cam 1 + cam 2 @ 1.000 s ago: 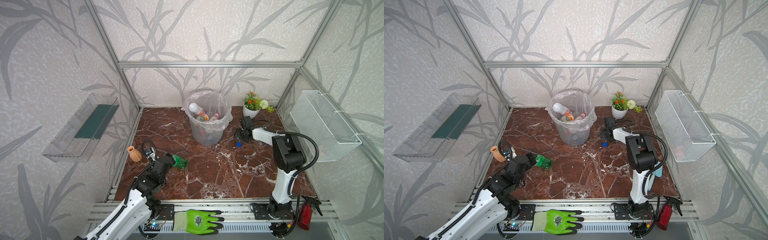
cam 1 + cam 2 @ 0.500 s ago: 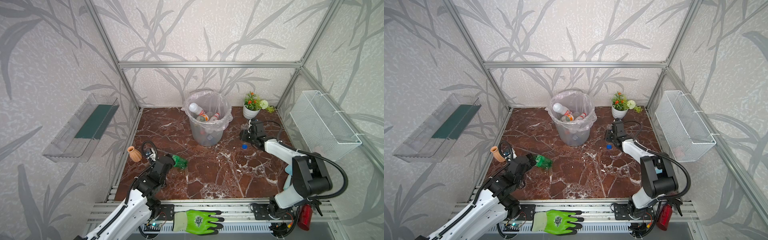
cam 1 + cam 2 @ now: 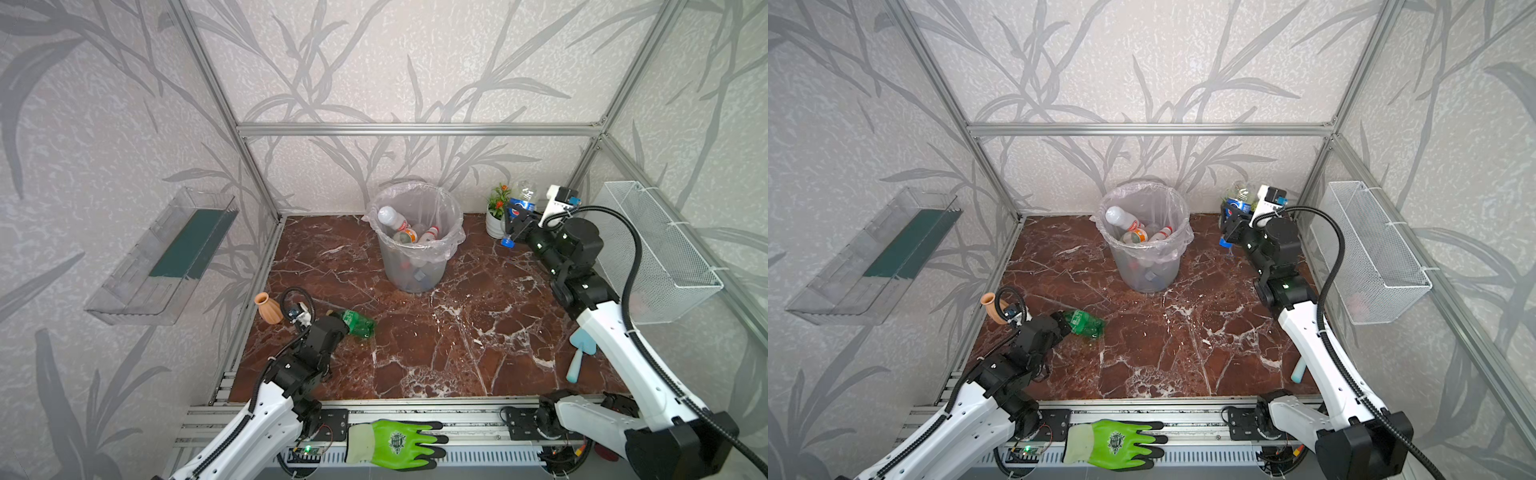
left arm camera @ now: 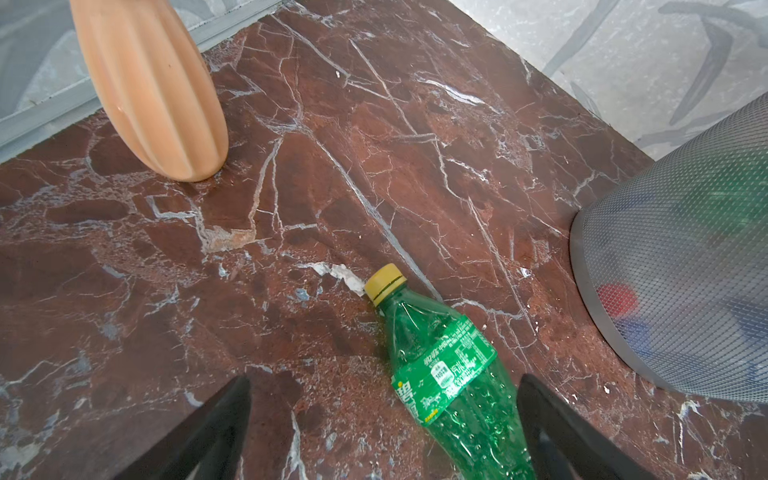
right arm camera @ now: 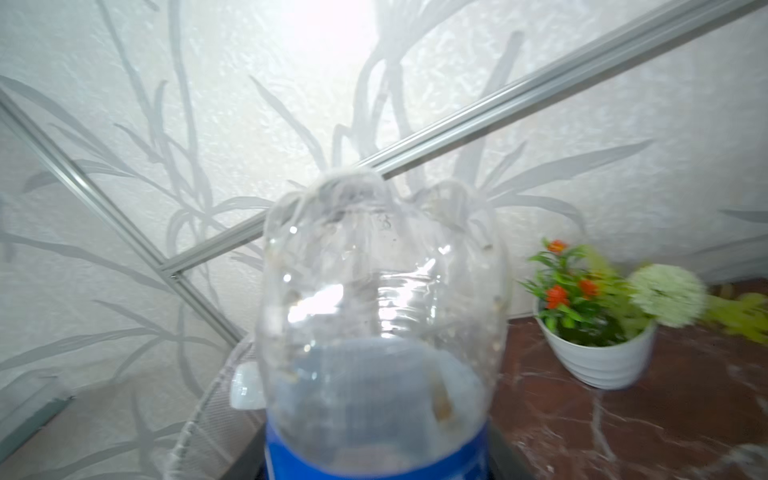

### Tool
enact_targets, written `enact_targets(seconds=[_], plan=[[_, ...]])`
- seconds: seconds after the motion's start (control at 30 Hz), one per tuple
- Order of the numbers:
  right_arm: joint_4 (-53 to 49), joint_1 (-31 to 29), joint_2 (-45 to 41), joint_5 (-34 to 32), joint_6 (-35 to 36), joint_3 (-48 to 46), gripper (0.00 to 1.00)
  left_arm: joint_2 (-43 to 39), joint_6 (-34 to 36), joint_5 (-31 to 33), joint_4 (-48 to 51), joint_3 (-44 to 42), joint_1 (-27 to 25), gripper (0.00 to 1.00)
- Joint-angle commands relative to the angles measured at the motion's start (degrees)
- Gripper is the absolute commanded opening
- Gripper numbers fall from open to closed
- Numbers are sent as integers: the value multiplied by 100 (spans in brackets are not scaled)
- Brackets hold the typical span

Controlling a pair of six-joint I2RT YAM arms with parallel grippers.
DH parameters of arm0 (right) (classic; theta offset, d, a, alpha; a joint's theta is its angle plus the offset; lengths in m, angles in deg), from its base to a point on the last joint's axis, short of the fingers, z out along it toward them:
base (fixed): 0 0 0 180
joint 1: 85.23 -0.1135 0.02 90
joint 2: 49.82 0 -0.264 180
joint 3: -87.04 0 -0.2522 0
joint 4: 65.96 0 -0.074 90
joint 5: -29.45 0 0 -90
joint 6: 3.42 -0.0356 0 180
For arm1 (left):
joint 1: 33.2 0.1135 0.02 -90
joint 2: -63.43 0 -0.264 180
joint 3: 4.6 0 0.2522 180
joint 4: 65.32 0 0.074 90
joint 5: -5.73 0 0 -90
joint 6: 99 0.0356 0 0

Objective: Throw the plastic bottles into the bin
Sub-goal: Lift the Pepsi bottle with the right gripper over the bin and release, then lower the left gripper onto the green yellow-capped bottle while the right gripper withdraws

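Two bottles: left gripper (image 4: 384,380) wide around green bottle (image 4: 449,374); right gripper (image 3: 515,223) clamps blue-label bottle (image 3: 522,203), back corner.

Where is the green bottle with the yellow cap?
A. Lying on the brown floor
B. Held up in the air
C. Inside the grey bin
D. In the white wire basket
A: the green bottle lies on its side on the marble floor, outside the bin.
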Motion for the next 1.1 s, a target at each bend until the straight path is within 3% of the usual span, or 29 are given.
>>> enact_targets(seconds=[0.0,0.07,0.13,0.2,0.27,0.4,0.77,1.07], plan=[[-618,-704,1048,554,291,1067,57,-3,-135,-65,165,6,24,99],[-1738,-984,1822,493,644,2310,67,-3,-124,-134,179,9,26,99],[-2176,-982,2176,340,577,2848,76,-12,-123,-178,248,13,23,99],[-2144,-924,2163,61,508,2843,88,-36,-131,-188,321,34,21,99],[-1993,-879,1981,-84,484,2604,92,-77,-122,-187,398,50,24,99],[-1716,-760,1395,-304,522,1940,96,-200,12,-377,383,50,21,99],[-1238,-32,-341,-484,513,-421,97,-78,-818,-1523,-69,-223,9,99],[-826,826,-1643,-495,74,-2913,97,250,-1226,-1616,-801,-587,11,99]])
